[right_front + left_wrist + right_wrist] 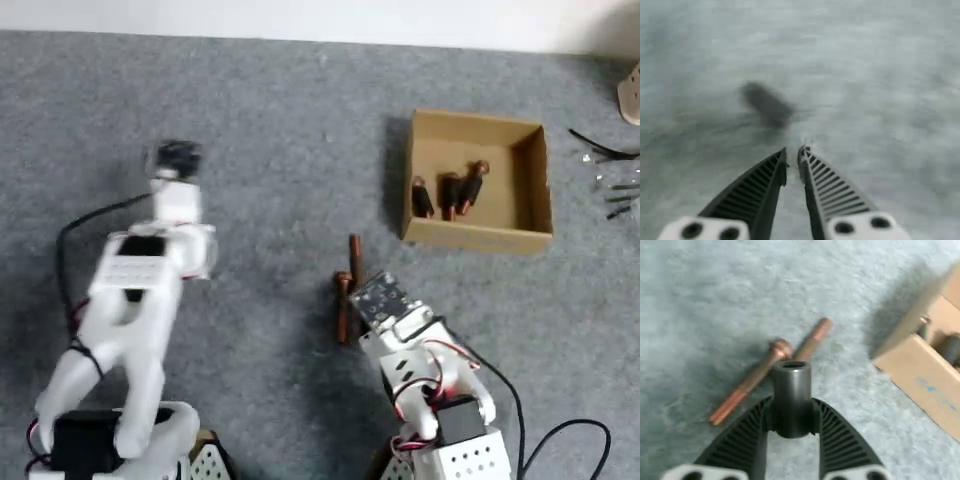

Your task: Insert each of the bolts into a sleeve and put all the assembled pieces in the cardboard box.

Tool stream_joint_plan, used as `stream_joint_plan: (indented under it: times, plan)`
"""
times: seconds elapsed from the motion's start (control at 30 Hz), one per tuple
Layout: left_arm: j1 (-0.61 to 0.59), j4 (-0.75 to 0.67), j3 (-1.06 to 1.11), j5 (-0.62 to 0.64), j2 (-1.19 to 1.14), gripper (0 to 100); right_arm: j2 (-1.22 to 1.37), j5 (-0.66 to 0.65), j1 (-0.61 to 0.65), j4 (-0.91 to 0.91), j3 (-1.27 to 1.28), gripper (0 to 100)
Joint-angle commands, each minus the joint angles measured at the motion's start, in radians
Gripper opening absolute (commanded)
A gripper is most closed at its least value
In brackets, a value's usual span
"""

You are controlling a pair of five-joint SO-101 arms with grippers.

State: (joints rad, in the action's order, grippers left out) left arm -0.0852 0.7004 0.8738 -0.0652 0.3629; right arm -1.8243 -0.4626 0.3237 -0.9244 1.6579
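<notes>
My right gripper (791, 402) is shut on a black sleeve (791, 390), held upright just above the grey carpet. Right behind it two copper bolts lie side by side, one (747, 382) with its head by the sleeve, the other (814, 339) partly hidden by it. In the high view these bolts (345, 290) lie just ahead of the right arm (400, 330). The cardboard box (428, 232) farther right holds three assembled pieces (452, 194). My left gripper (792, 154) is shut on nothing over the carpet, a short way from a dark blurred sleeve (767, 104).
The left arm (140, 280) reaches over the left part of the carpet. Loose black cable ties and small parts (610, 180) lie at the far right edge. The box's near wall (930, 385) stands close beside the right gripper.
</notes>
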Motion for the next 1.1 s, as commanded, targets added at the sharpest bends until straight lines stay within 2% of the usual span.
stream_joint_plan:
  times: [0.0,0.1,0.27,0.4,0.53,0.7,0.87,1.07]
  plan:
    - [0.245,0.041,-0.054,0.104,0.059,6,-0.015,0.014,-0.054,0.05,-0.002,0.5]
    - [0.36,0.057,-0.062,0.206,0.059,6,-0.015,0.014,-0.058,0.05,-0.002,0.5]
    - [0.552,0.077,-0.087,0.218,0.059,6,-0.015,0.057,-0.128,0.071,-0.007,0.5]
    - [0.628,0.077,-0.082,0.219,0.059,6,-0.015,0.117,-0.206,0.12,-0.004,0.5]
    - [0.642,0.054,-0.035,0.267,0.059,6,-0.015,0.117,-0.208,0.125,-0.004,0.5]
    - [0.651,-0.094,0.053,0.408,0.058,9,-0.015,0.118,-0.206,0.127,-0.004,0.5]
    - [0.685,-0.164,0.12,0.46,0.058,20,-0.015,0.12,-0.206,0.127,-0.004,0.5]
    - [0.707,-0.195,0.13,0.474,0.054,20,-0.015,0.118,-0.206,0.127,-0.004,0.5]
